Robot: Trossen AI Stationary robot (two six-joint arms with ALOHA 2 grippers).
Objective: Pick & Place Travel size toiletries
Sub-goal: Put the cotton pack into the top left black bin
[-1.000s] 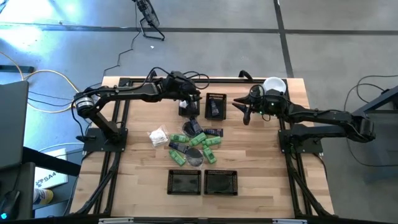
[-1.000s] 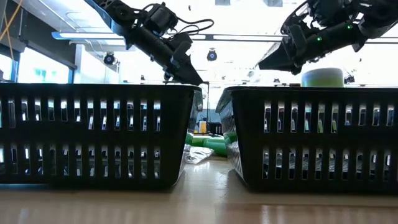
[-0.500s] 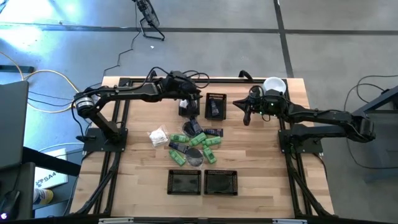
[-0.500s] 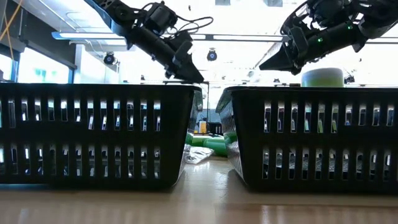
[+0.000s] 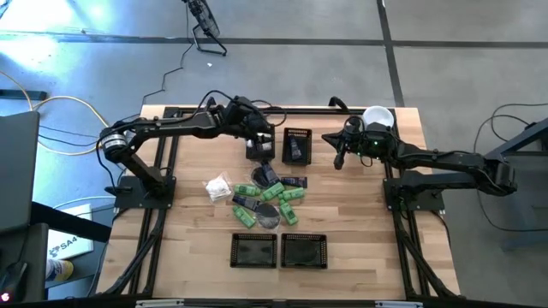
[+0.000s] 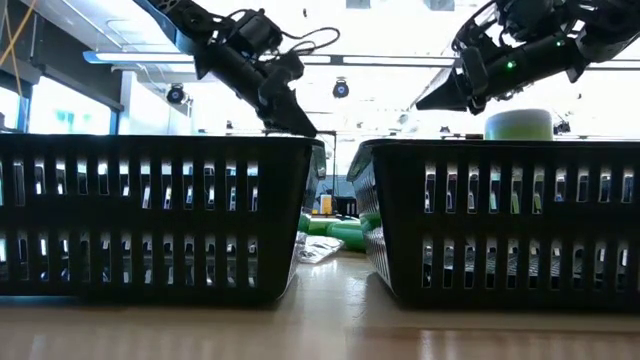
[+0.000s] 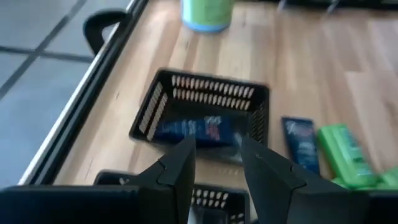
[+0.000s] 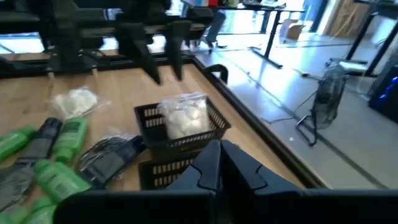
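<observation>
The travel size toiletries [image 5: 267, 196] lie in a heap at the table's middle: green tubes, dark blue pieces, a grey disc and a white packet [image 5: 218, 188] to their left. Two black mesh baskets stand at the far side. The left basket [image 5: 259, 148] holds a white packet [image 8: 183, 117]; the right basket [image 5: 296, 145] holds a blue piece [image 7: 194, 129]. My left gripper [image 7: 216, 167] hangs open above the left basket, nothing between its fingers. My right gripper [image 8: 219, 163] is shut and holds nothing; it hangs in the air to the right of the right basket.
Two more black baskets [image 5: 253, 250] [image 5: 305, 251] stand side by side at the near edge and fill the low view. A tall pale-green cylinder with a white lid [image 5: 378, 118] stands at the far right corner, just behind my right gripper.
My right gripper has shut its fingers on nothing while staying where it was. My left gripper has rolled a little above the left far basket, without moving away and still open.
</observation>
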